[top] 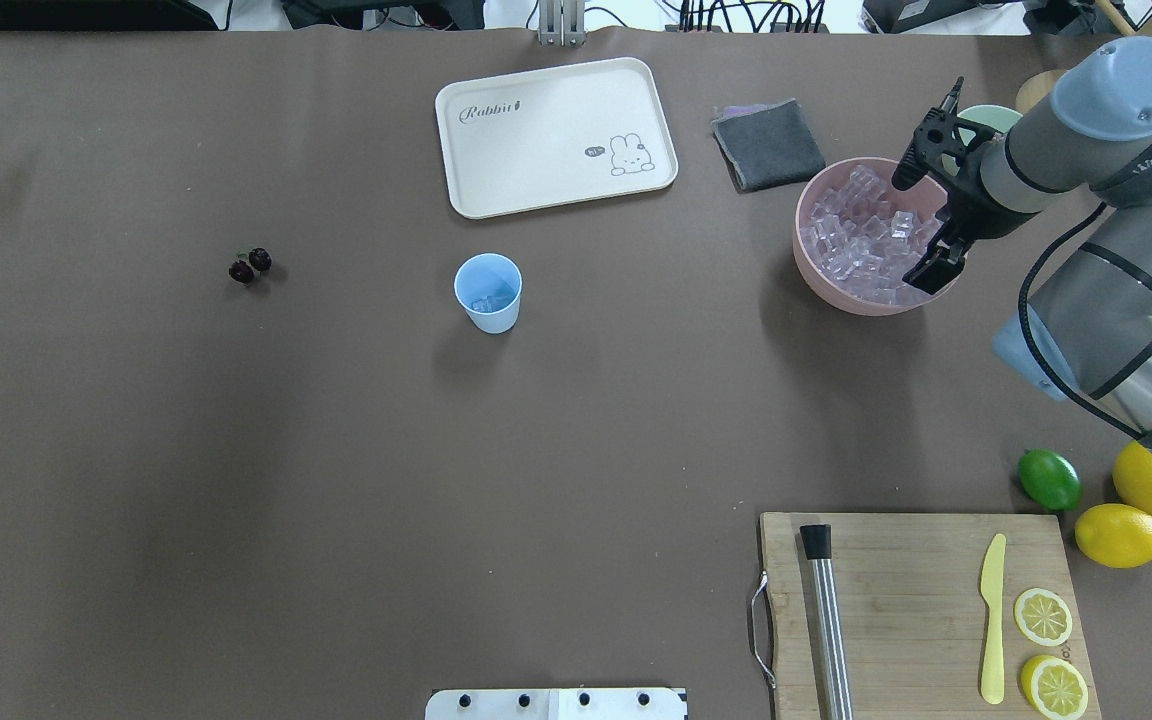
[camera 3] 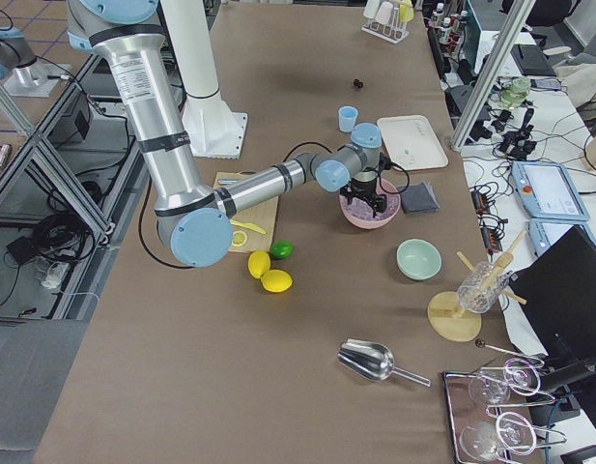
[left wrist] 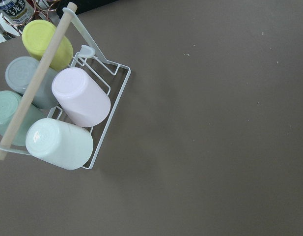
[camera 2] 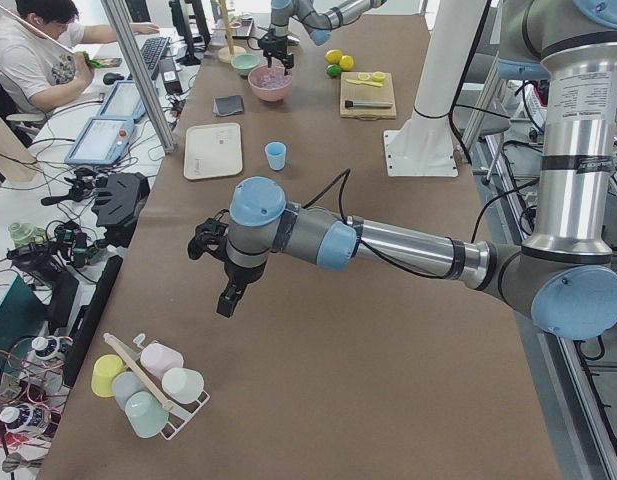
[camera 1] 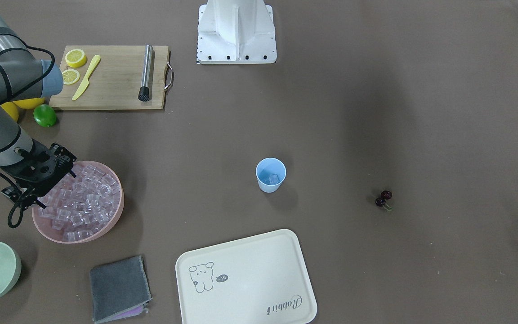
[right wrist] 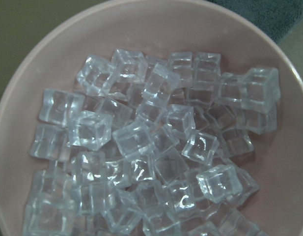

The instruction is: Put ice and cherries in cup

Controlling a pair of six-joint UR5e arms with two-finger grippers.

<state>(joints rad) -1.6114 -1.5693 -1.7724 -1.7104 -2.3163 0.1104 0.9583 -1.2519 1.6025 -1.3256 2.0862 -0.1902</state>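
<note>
Ice point(right wrist: 134, 140), glassy cubes, heaped in smooth round pink bowl point(right wrist: 21, 93); tapered cup point(top: 487, 305) apart.

The cup point(top: 487, 292) stands near the middle of the table point(top: 336, 480), with what looks like a cube or two inside, though the view is too small to count. The cherries point(top: 249, 265) lie well apart to its left. The tray point(top: 556, 135) lies beyond it, with a folded cloth point(top: 768, 145) to the tray's right. Further right sits the wide bowl point(top: 821, 290), heaped with ice point(top: 861, 240) — the right gripper point(top: 913, 235) is above it. The cutting board point(top: 916, 600) lies at the near right, three whole fruits point(top: 1049, 479) just beyond its far corner.
</note>
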